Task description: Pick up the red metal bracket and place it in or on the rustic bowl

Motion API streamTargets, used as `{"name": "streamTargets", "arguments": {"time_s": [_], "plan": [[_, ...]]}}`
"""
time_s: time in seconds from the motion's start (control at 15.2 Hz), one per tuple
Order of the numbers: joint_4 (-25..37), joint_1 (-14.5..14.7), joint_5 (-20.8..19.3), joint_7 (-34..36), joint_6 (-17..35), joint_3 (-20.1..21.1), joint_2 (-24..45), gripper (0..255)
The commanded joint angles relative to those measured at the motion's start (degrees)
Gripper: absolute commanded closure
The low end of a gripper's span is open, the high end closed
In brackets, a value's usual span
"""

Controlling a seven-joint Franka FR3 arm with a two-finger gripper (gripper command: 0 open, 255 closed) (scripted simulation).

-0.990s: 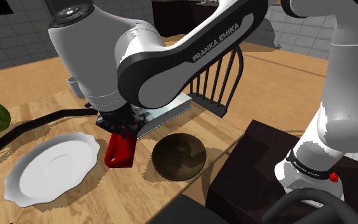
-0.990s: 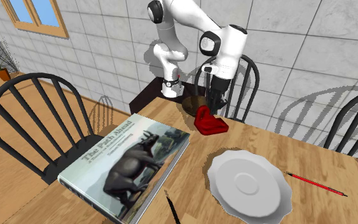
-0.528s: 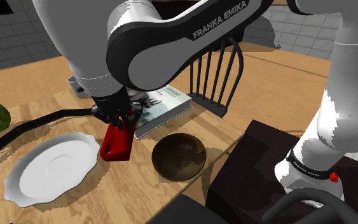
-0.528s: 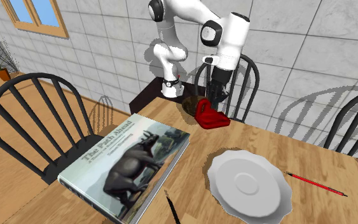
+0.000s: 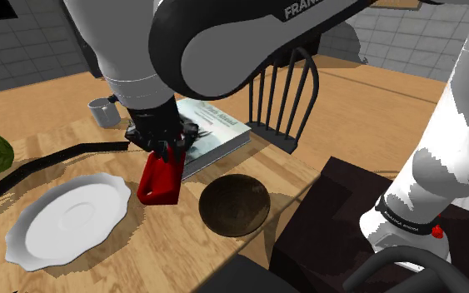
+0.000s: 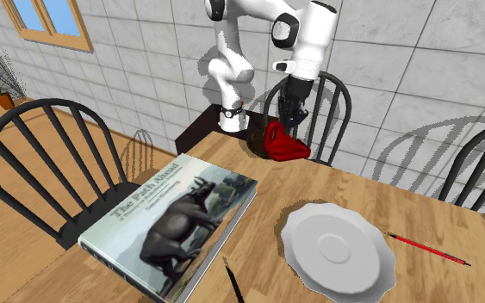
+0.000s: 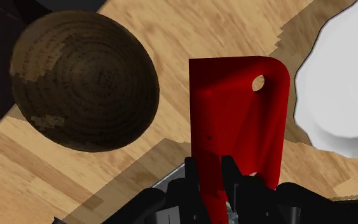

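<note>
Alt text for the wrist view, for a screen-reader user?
The black gripper clasps a red bracket with a round hole near one corner, above a wooden table. A dark brown bowl sits on the table to one side of the bracket, a white plate to the other.

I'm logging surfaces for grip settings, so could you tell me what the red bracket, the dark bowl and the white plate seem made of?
Red bracket: thin bent sheet with a punched hole, smooth uniform red; likely painted metal.
Dark bowl: matte brown, fine concentric ridges, paler worn patches; woven fibre or turned wood, unclear.
White plate: smooth plain white, scalloped rim; possibly ceramic.
</note>
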Motion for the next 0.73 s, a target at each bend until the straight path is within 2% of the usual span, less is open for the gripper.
{"name": "streamTargets", "arguments": {"time_s": [0.0, 0.07, 0.2, 0.4, 0.66], "plan": [[-5.6, -3.3, 6.5, -4.0, 2.2, 0.7, -7.6, 255], [-8.3, -4.1, 10.0, -6.2, 3.1, 0.4, -11.7, 255], [-13.4, -3.8, 16.6, -10.8, 4.0, -1.7, -19.4, 255], [-20.1, -0.1, 23.6, -16.0, 3.8, -6.7, -29.1, 255], [-28.0, 5.4, 29.3, -20.5, 1.8, -12.7, -40.0, 255]]}}
